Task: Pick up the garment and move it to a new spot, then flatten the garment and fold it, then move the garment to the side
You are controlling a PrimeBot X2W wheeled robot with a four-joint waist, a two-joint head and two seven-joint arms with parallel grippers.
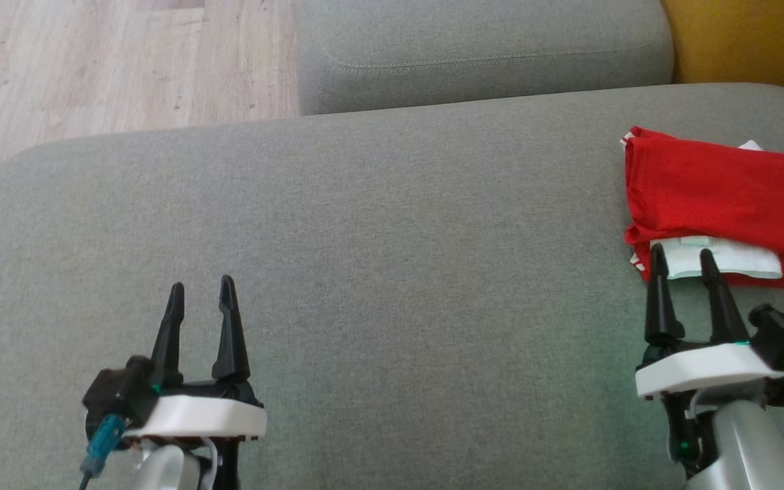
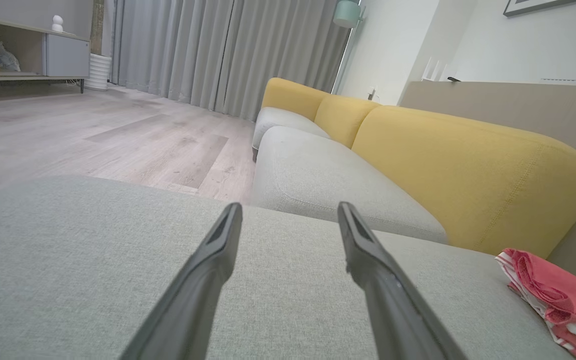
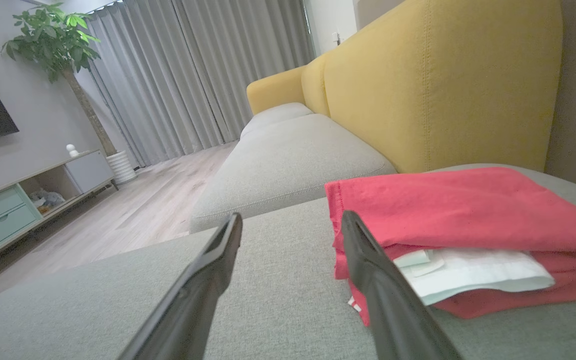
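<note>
1. 2 grippers show in the head view, the left gripper [image 1: 201, 284] at the lower left and the right gripper [image 1: 682, 252] at the lower right. both have jaws spread wide with nothing between them.
2. the garment [image 1: 719, 190] is red, with a white layer [image 1: 732, 257] peeking from its near edge. it lies as a compact folded stack at the far right of the grey seat cushion [image 1: 365, 224], close to the yellow backrest [image 3: 443, 75].
3. the right gripper's tips sit at the stack's near left corner. in the right wrist view 1 finger overlaps the cloth, but i cannot tell whether it touches. the left gripper is well apart from the garment, over bare cushion.
4. judged from how things lie, the fold looks done and the garment already sits off to the side. the last step, moving it aside, seems finished or nearly so.
5. if anything remains, the next move calls for little: back the right gripper off without snagging the corner. if the stack must go further aside, close on all layers at the near edge so the fold holds.
</note>
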